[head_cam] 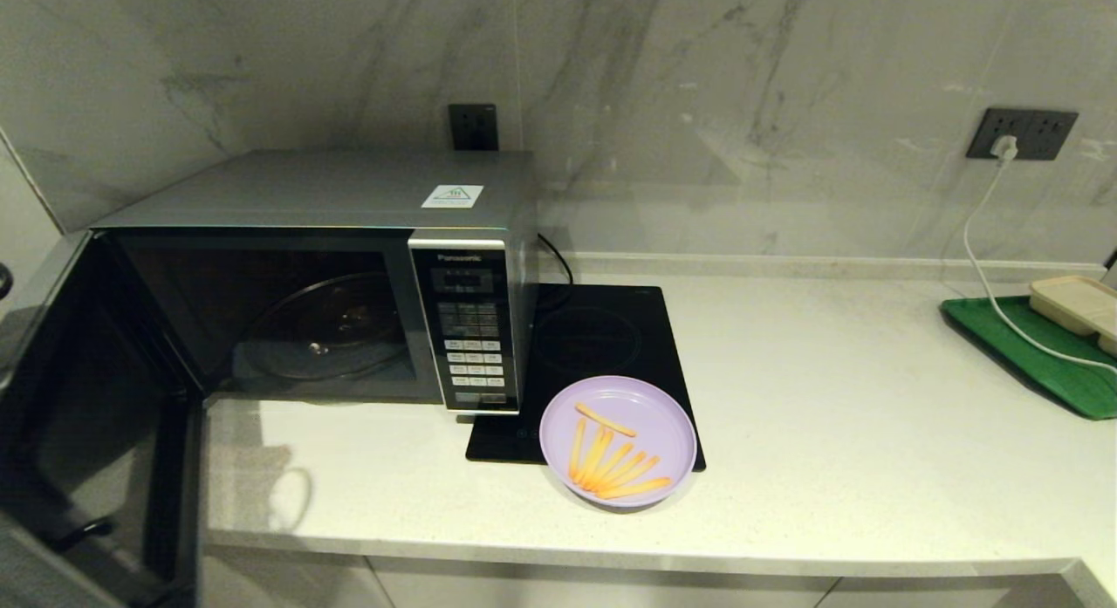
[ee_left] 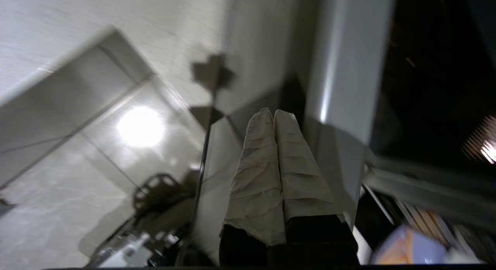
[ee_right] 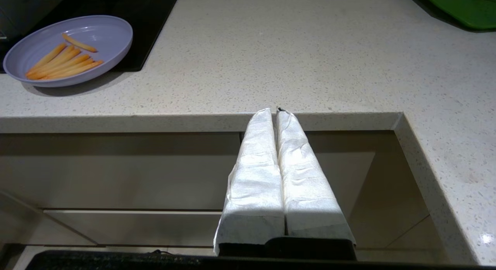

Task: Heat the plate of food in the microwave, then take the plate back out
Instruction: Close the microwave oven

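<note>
The lilac plate of food with orange fries sits on the counter, partly over the front of the black cooktop, just right of the microwave. The microwave's door stands swung wide open at the left, showing the empty glass turntable. My left gripper is shut with nothing in it, down beside the open door's edge; it does not show in the head view. My right gripper is shut and empty, above the level of the counter's front edge, right of the plate.
A black induction cooktop lies right of the microwave. At the far right a green tray carries a beige container, with a white cable running from a wall socket. Cabinet fronts lie under the counter.
</note>
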Motion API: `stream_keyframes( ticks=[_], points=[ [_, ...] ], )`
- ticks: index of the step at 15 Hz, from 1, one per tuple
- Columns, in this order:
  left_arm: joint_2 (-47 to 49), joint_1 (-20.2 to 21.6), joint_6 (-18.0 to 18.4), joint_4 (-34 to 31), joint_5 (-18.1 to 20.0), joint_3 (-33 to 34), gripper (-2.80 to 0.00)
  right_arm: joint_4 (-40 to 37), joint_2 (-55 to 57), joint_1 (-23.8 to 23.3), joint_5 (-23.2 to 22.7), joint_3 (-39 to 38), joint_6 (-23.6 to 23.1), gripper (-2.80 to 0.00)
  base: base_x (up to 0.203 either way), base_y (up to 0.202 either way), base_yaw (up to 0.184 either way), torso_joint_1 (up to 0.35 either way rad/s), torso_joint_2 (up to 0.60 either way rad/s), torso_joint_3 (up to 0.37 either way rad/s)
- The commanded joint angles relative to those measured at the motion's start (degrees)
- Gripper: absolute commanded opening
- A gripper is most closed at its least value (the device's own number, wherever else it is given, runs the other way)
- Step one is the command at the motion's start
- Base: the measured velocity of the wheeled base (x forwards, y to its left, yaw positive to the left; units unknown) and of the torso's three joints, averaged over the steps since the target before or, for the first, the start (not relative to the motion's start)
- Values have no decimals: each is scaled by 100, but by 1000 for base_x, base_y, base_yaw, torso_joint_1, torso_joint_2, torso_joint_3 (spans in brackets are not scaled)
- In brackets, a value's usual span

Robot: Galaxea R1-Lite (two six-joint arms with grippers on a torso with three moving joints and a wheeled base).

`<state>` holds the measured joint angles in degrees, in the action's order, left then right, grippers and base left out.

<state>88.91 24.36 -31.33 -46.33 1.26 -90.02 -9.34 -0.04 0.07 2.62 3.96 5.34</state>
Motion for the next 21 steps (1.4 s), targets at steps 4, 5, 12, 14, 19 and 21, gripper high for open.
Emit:
stream_keyframes(
  ticks=[4,5,12,14,19,21],
  points=[
    [-231,-2213,-1334,-290,-16,-104,-280,-7,3,1,2,-1,2,-280,0,0,0,0,0,0],
    [-228,-2481,-1539,-305,-19,-114,-280,-7,-5,1,2,-1,2,-280,0,0,0,0,0,0],
    [98,-3940,-2401,-299,43,-9,-280,-7,4,1,2,-1,2,-280,0,0,0,0,0,0],
    [235,-4073,-2607,-298,41,0,-280,-7,4,1,2,-1,2,-280,0,0,0,0,0,0],
    [435,-4115,-2694,-126,40,-12,-280,-7,4,1,2,-1,2,-280,0,0,0,0,0,0],
    [683,-4120,-2694,500,28,-10,-280,-7,4,1,2,-1,2,-280,0,0,0,0,0,0]
  ],
)
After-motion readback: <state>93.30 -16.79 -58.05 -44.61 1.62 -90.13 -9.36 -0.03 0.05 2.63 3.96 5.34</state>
